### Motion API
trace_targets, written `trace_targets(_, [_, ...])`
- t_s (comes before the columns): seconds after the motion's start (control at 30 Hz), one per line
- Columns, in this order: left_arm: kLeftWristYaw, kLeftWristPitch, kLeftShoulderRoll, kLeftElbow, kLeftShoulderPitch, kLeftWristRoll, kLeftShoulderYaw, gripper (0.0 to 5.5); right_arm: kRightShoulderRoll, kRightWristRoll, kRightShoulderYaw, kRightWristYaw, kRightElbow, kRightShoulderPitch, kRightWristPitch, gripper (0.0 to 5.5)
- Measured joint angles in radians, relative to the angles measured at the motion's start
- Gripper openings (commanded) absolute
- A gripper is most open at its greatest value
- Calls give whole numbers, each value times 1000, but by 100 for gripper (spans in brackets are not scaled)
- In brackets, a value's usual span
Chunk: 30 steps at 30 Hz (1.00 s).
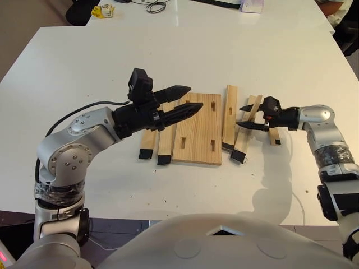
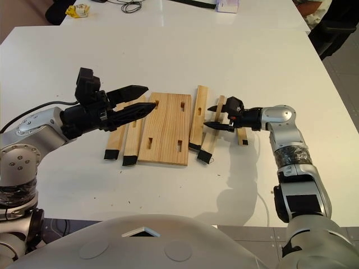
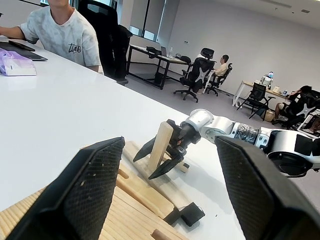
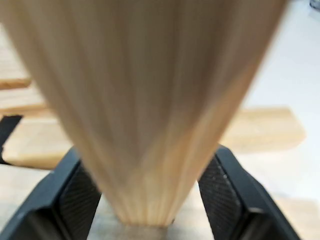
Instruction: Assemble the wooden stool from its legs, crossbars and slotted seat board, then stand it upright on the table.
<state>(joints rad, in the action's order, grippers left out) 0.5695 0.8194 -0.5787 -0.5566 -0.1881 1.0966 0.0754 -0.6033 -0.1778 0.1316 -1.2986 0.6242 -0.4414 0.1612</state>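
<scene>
Seat board [image 1: 199, 134] lies under left gripper [image 1: 196, 96], beside right gripper [image 1: 239, 116]'s crossbar [image 1: 242, 143].

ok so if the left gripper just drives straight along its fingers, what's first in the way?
Probably the wooden crossbar between the right gripper's fingers: the left wrist view has it dead ahead of the open left gripper. The seat board lies under that line; clearance unclear.
</scene>
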Motion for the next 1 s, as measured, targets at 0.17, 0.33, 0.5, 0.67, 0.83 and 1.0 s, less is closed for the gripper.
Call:
trace_targets(0.17, [5, -9, 4, 3, 0, -14, -2, 335, -19, -20, -23, -8, -94, -19, -60, 287])
trace_targets(0.33, [9, -12, 10, 4, 0, -15, -3, 335, -60, -42, -39, -44, -187, -21, -123, 287])
trace_targets(0.5, [10, -14, 20, 1, 3, -16, -4, 335, -103, -81, -55, -79, -304, -20, -216, 287])
trace_targets(0.67, [10, -24, 29, -1, 9, -23, -4, 335, -135, -168, -103, -85, -419, -32, -355, 287])
trace_targets(0.83, [4, -29, 40, -3, 15, -29, -1, 335, -130, -276, -145, -37, -540, -63, -512, 287])
trace_targets(1.0, [-11, -32, 52, -4, 15, -30, 0, 335, -37, -329, -145, 90, -620, -62, -593, 287])
